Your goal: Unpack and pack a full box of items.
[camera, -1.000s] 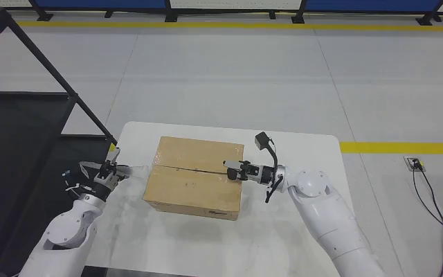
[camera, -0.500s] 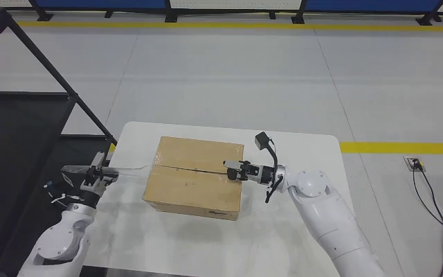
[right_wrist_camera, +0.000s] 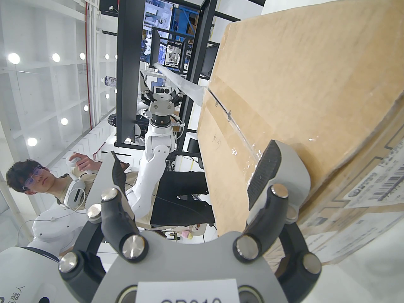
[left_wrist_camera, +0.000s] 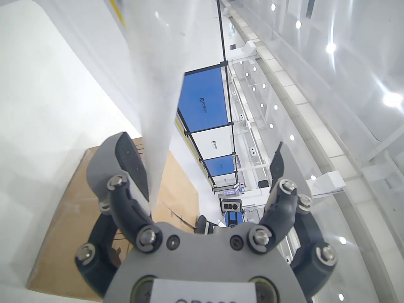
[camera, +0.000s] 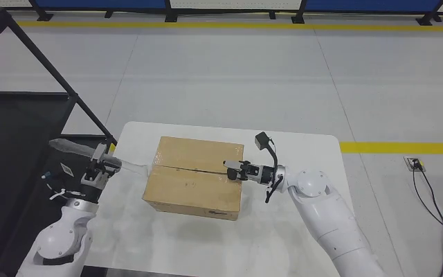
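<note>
The cardboard box [camera: 195,176] sits mid-frame on the white table [camera: 297,149]. Its clear tape strip [camera: 135,166] runs left to the left gripper [camera: 104,158], jaws spread, tape clinging to one pad [left_wrist_camera: 129,159]. The right gripper [camera: 230,170], also spread, rests a finger on the box top. Better to clamp the strip, then pull along the seam; the black frame post [camera: 69,91] crowds the left.

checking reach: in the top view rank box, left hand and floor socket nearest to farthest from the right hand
1. box, directly under the right hand
2. left hand, across the box at the table edge
3. floor socket, off the table on the floor
</note>
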`<state>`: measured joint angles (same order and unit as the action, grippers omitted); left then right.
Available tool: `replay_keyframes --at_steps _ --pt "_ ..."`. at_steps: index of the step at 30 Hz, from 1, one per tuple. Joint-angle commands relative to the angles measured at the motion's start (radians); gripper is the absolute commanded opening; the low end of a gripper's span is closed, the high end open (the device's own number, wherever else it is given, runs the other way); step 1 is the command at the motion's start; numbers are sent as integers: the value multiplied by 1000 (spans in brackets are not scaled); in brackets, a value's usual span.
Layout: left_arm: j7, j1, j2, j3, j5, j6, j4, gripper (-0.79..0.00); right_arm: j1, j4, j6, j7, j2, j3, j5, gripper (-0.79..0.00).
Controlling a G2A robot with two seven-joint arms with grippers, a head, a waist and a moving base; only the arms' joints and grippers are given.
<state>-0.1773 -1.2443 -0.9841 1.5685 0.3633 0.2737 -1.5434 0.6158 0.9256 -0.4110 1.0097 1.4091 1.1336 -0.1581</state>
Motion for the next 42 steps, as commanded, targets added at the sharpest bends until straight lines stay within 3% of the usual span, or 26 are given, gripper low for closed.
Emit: replay_keyframes --at_steps 1,12,30,37,42 --pt "2 -5 -2 1 -12 -3 -25 0 0 0 0 0 0 0 0 0" --pt "-5 -7 -14 -38 -98 -37 -121 0 0 0 0 0 0 0 0 0" --pt "-40 62 -45 -185 -217 -87 -121 0 0 0 0 0 0 0 0 0" --pt "-55 73 -52 -188 -211 -92 -109 0 0 0 0 0 0 0 0 0" --pt "-61 59 -53 -150 -176 -78 -110 0 0 0 0 0 0 0 0 0"
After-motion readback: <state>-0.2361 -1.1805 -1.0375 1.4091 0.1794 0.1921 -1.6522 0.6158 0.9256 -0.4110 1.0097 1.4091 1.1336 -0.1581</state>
